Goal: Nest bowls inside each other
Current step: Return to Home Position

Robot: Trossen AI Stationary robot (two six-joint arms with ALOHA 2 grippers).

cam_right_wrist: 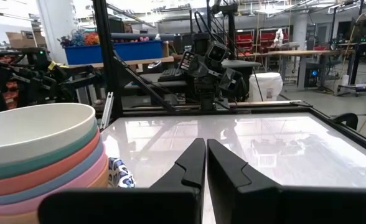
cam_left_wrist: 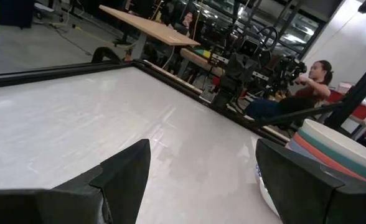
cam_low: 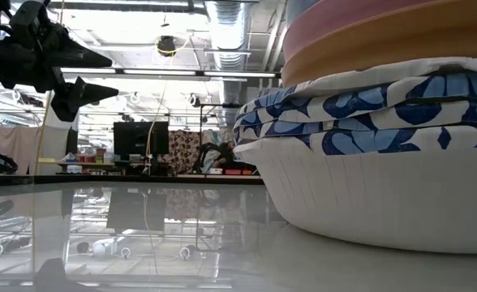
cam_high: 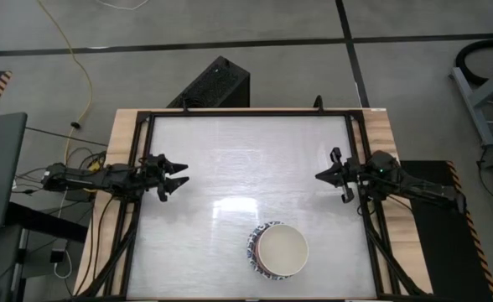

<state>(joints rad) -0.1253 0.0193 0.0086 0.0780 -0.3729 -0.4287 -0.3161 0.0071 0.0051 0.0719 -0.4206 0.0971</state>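
All the bowls in view sit in one stack [cam_high: 277, 250] at the near edge of the worktop [cam_high: 246, 143], between the two arms and a little right of the middle. A cream-white bowl [cam_high: 282, 249] tops it. The right wrist view shows plain coloured rims banded under that bowl, and the low view shows patterned bowls [cam_low: 360, 109] at the bottom. From above, a patterned rim peeks out on the stack's left side. The nest may therefore sit slightly off-centre, though the camera's angle could account for that.

The left gripper [cam_high: 178, 173] hangs above the worktop just inside its left edge, farther back than the stack and well apart from it. Its jaws are spread wide and hold nothing. The right gripper [cam_high: 320, 176] mirrors it near the right edge, with its jaws pressed all but together and empty.

Nesting looks finished, so what is left is parking the arms. To do that well, each arm should draw outward toward its own side, away from the stack and never across it. Neither should dip on the way, because a tall stack like this would probably tip or slide on the glossy worktop at a light knock. Slow, level motion suits the move. The left jaws could close first, so that nothing wide swings near the rims.
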